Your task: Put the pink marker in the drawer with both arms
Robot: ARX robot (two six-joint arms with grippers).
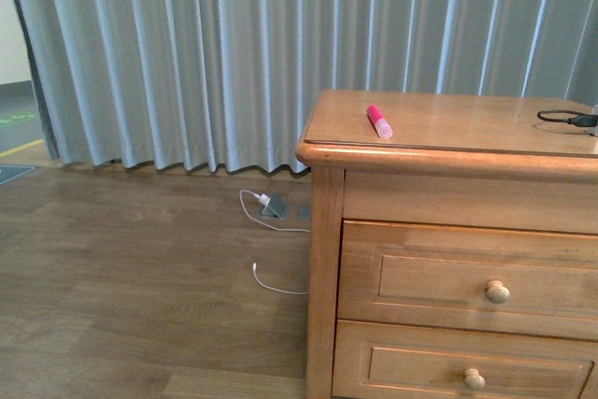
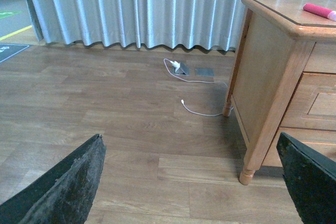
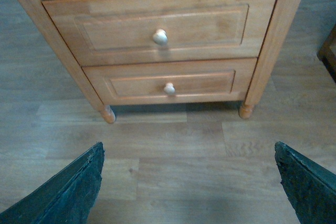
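The chest [image 1: 448, 128] is wood, glossy on top; the drawer [image 1: 411, 277] is smooth wood; the pink marker [image 1: 379, 121] looks like shiny plastic; the curtain [image 1: 280, 44] is cloth; the floor [image 1: 140, 277] shows matt wood-grain planks.

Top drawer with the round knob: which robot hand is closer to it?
Right, it seems. The right gripper sits out in front of the chest, tilted down toward the floor below the drawers. The left gripper is off beside the chest's corner, over the floor.

The honey-brown chest [image 1: 467, 128] bears the pink marker [image 1: 379, 121] flat on its top; a black cable [image 1: 565, 119] lies well to the marker's right.
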